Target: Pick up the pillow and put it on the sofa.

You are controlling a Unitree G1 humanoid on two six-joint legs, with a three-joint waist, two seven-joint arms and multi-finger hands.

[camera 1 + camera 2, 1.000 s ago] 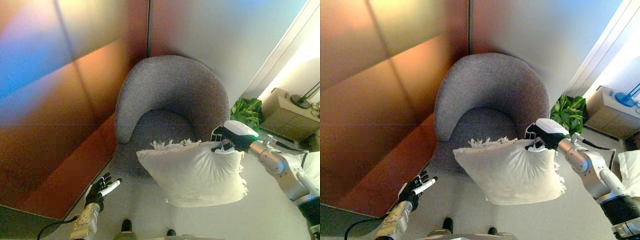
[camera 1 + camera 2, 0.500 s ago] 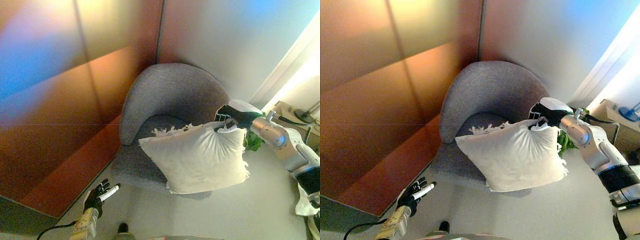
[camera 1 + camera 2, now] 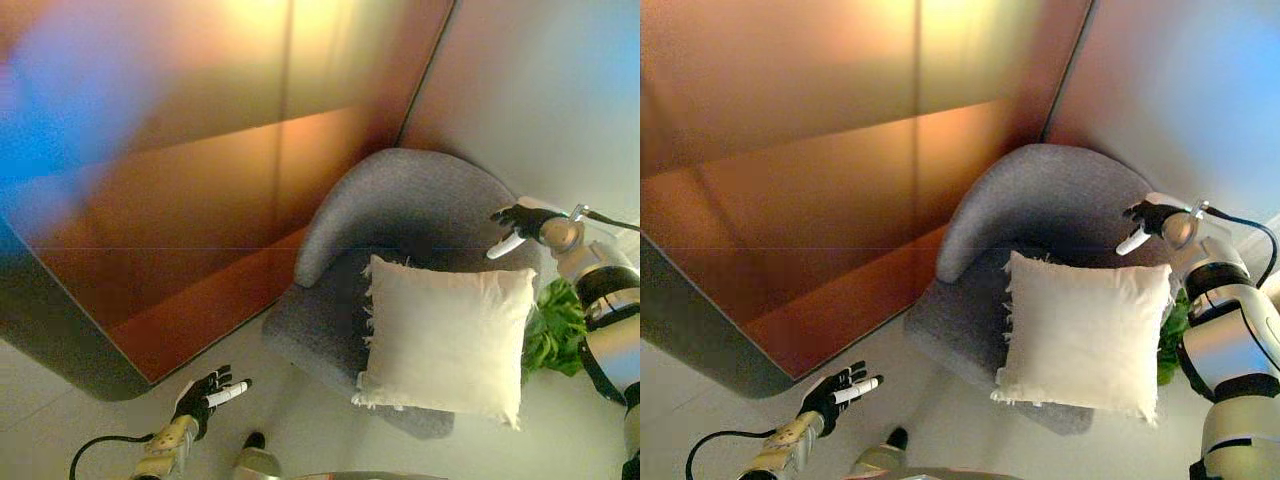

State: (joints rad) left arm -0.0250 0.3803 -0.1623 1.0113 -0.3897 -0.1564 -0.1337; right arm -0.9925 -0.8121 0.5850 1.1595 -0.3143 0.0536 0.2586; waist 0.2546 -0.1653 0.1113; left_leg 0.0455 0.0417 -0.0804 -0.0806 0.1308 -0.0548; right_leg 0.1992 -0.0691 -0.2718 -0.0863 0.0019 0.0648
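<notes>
A white fringed pillow (image 3: 448, 338) lies on the seat of a grey rounded armchair (image 3: 400, 205); its lower edge hangs over the seat's front. My right hand (image 3: 514, 225) is open, with relaxed fingers, just above the pillow's upper right corner and apart from it, in front of the chair's back. It also shows in the right eye view (image 3: 1140, 222). My left hand (image 3: 209, 392) hangs open low at the lower left, over the floor, holding nothing.
A reddish-brown panelled wall (image 3: 200, 200) stands left of and behind the chair. A green plant (image 3: 556, 330) sits right of the chair, close to the pillow's right edge. Pale floor (image 3: 310, 420) lies in front of the chair.
My right hand has let go of the pillow, which now rests on the chair seat; the hand is open just above it. The whole view has shifted, so the camera moved.
</notes>
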